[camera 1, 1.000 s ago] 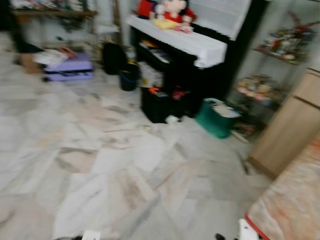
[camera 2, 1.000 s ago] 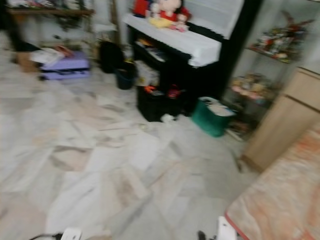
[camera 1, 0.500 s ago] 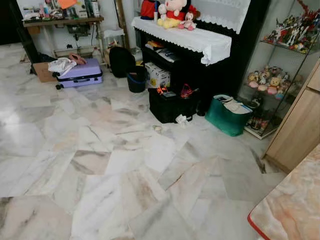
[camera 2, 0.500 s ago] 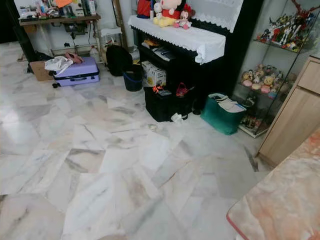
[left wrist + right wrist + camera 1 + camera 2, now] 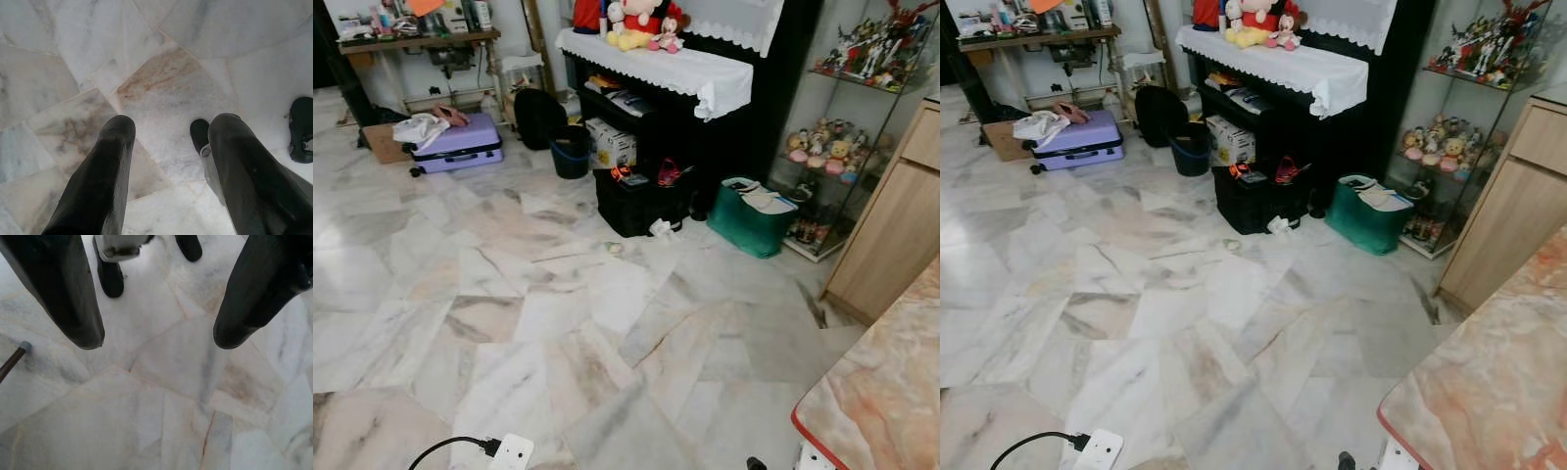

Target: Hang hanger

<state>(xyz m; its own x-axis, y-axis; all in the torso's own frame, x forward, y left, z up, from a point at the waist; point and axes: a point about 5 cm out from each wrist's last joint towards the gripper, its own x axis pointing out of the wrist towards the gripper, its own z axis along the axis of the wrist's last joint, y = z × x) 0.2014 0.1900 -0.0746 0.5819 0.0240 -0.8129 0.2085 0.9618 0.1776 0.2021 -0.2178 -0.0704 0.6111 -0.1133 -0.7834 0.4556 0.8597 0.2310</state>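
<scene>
No hanger can be made out in these frames. My left gripper (image 5: 168, 132) points down at the marble floor with its two black fingers apart and nothing between them. My right gripper (image 5: 156, 340) hangs the same way over pale marble tiles, open and empty. Part of the robot's dark foot (image 5: 301, 128) and a leg piece (image 5: 115, 254) lie beyond the fingertips.
Marble floor (image 5: 558, 313) stretches ahead. A black piano (image 5: 705, 88) with a white cloth and plush toys stands at the back, a black box (image 5: 636, 201) and green basket (image 5: 754, 215) below it. A purple suitcase (image 5: 460, 142) lies far left. My left gripper's white housing shows near; an orange-patterned table edge (image 5: 881, 392) is right.
The head camera has steadied from a blurred swing and tipped slightly down. My left gripper's white housing and its cord have come back into sight at the bottom edge.
</scene>
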